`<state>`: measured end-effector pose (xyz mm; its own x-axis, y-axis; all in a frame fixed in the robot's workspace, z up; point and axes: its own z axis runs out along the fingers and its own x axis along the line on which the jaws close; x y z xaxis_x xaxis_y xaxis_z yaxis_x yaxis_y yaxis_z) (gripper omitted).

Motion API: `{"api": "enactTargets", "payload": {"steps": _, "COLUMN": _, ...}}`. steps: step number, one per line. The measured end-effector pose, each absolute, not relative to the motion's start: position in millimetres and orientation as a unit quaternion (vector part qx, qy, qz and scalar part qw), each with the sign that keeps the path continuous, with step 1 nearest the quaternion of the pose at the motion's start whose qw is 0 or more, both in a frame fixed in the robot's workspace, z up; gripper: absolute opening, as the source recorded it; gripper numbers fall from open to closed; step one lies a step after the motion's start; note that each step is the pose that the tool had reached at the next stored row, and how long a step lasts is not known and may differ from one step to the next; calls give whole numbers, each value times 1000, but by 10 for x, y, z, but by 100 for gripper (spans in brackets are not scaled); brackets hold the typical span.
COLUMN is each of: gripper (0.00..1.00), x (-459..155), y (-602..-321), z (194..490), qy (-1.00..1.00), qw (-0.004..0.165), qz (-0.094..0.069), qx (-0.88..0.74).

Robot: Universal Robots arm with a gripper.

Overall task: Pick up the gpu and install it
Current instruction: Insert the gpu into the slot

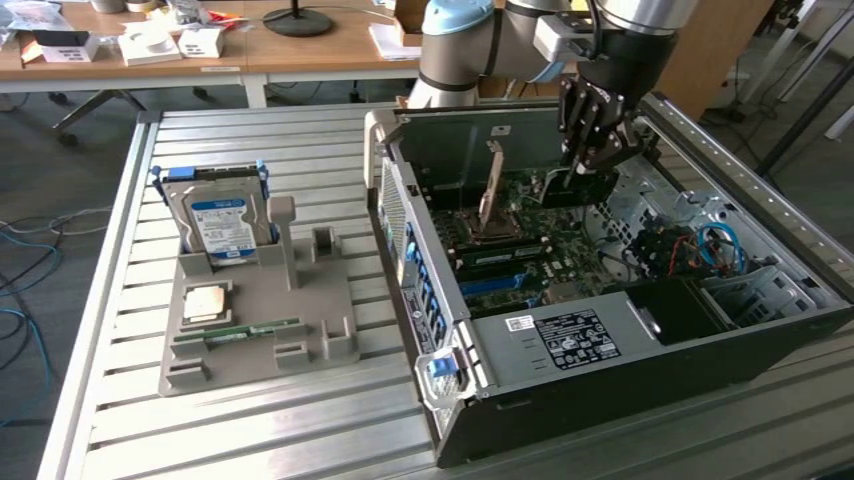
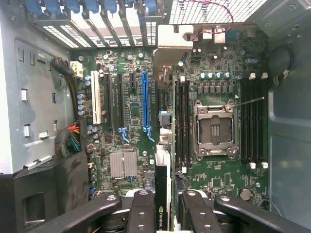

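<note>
The gripper (image 1: 589,160) was partly closed and clamped on the gpu (image 1: 578,188). The card hung edge-down between its fingers (image 2: 141,208), within the open computer case (image 1: 561,400). It sat just above the case's motherboard (image 2: 131,111), near the blue slot (image 2: 145,104). Beside the case but apart from it, a grey holder (image 1: 320,340) held a hard drive (image 1: 220,225) and a memory stick (image 1: 247,328).

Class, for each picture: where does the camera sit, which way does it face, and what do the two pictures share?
Exterior view: off the arm, raised beside the table, looking down into the open computer case; the arm and gripper show.
Wrist view: on the wrist, facing the motherboard; the gripper's fingers show.
Shared: the gpu clamped in the gripper, and the motherboard.
</note>
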<state>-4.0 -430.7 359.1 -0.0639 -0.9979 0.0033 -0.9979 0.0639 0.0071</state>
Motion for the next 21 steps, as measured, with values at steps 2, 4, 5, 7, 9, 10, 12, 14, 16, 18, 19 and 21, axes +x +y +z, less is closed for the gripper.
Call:
{"api": "enactTargets", "payload": {"steps": 2, "gripper": 26, "x": -39, "y": -4307, "z": 3591, "qy": -729, "qw": 4, "qz": -1, "qx": 684}}
{"api": "enactTargets", "payload": {"steps": 4, "gripper": 26, "x": -39, "y": -4307, "z": 3590, "qy": -729, "qw": 4, "qz": -1, "qx": 684}}
{"api": "enactTargets", "payload": {"steps": 5, "gripper": 26, "x": -39, "y": -4307, "z": 3584, "qy": -729, "qw": 3, "qz": -2, "qx": 684}}
{"api": "enactTargets", "payload": {"steps": 7, "gripper": 26, "x": -40, "y": -4308, "z": 3553, "qy": -729, "qw": 4, "qz": -1, "qx": 684}}
{"api": "enactTargets", "payload": {"steps": 9, "gripper": 26, "x": -40, "y": -4307, "z": 3519, "qy": -729, "qw": 4, "qz": -1, "qx": 684}}
{"api": "enactTargets", "payload": {"steps": 10, "gripper": 26, "x": -40, "y": -4307, "z": 3501, "qy": -729, "qw": 4, "qz": -1, "qx": 684}}
{"api": "enactTargets", "payload": {"steps": 12, "gripper": 26, "x": -41, "y": -4307, "z": 3468, "qy": -729, "qw": 4, "qz": -1, "qx": 684}}
{"api": "enactTargets", "payload": {"steps": 14, "gripper": 26, "x": -41, "y": -4307, "z": 3454, "qy": -729, "qw": 4, "qz": -1, "qx": 684}}
{"api": "enactTargets", "payload": {"steps": 16, "gripper": 26, "x": -41, "y": -4307, "z": 3454, "qy": -729, "qw": 4, "qz": -1, "qx": 684}}
{"api": "enactTargets", "payload": {"steps": 18, "gripper": 26, "x": -42, "y": -4310, "z": 3453, "qy": -729, "qw": 4, "qz": -2, "qx": 684}}
{"api": "enactTargets", "payload": {"steps": 19, "gripper": 26, "x": -42, "y": -4319, "z": 3452, "qy": -729, "qw": 4, "qz": -2, "qx": 684}}
{"api": "enactTargets", "payload": {"steps": 21, "gripper": 26, "x": -41, "y": -4351, "z": 3453, "qy": -729, "qw": 4, "qz": -1, "qx": 684}}
